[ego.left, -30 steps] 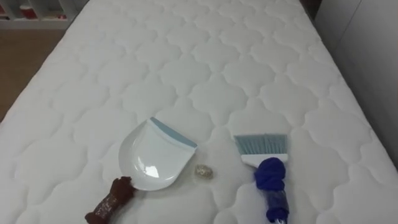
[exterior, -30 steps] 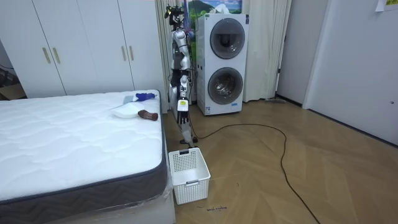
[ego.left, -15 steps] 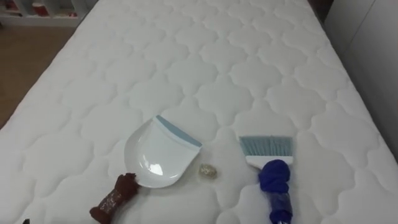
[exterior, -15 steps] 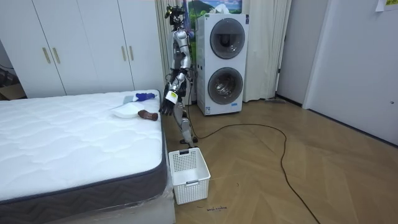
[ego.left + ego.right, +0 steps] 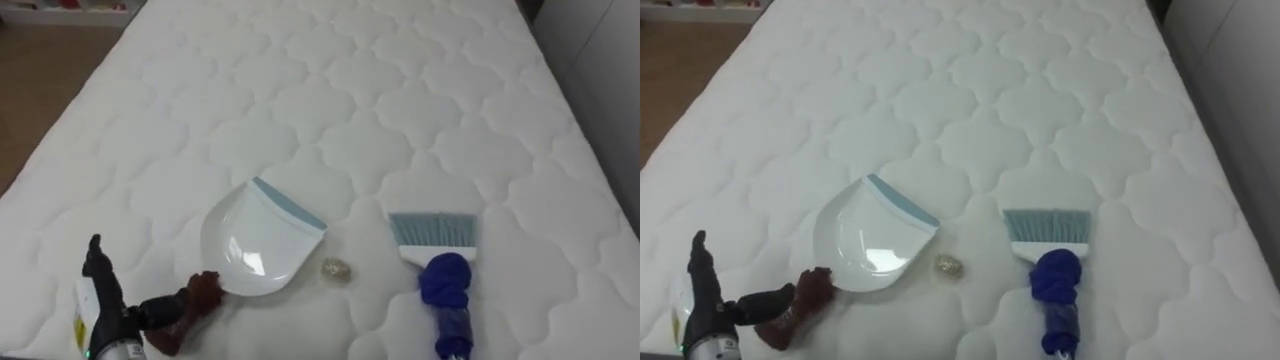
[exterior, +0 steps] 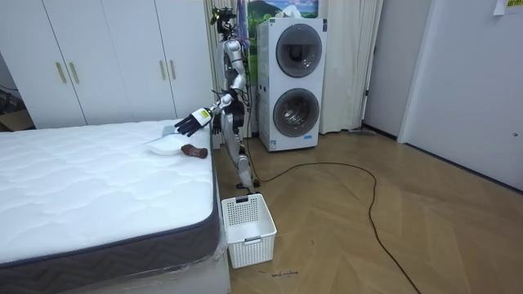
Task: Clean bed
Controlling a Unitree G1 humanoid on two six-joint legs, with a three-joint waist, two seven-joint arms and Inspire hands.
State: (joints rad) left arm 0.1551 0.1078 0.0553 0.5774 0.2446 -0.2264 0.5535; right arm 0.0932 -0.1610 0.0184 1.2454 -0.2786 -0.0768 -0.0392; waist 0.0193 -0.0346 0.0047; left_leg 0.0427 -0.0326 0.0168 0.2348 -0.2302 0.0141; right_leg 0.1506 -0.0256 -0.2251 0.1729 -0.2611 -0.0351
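- Bed (image 5: 330, 110): white and puffy with stitched shapes, wide across both eye views, with the sweeping things near its close edge.
- Wood floor (image 5: 35, 90): brown, at the far left past the bed's side.
- Left hand (image 5: 108, 305): low at the left over the bed, spread out, fingers (image 5: 96, 262) straight and pointing away, thumb (image 5: 155, 311) stuck out to the right, holding nothing.
- Brown handle (image 5: 198, 298): just beside the thumb tip; cannot tell if touching.
- Dustpan (image 5: 255, 245): white, flat on the bed, joined to that brown handle, blue lip (image 5: 290, 207) facing up and right.
- Little crumpled ball (image 5: 335, 268): on the bed just beside the dustpan, between dustpan and brush.
- Brush (image 5: 445, 285): right of the ball and apart from it, blue handle (image 5: 447, 310) toward the close edge, pale bristles (image 5: 432, 228) pointing away.
- Seen from the room: standing at the bed's side near the washing machines (image 6: 296, 82), one arm held out above the bed, white basket (image 6: 248, 222) on the floor by the bed's corner.
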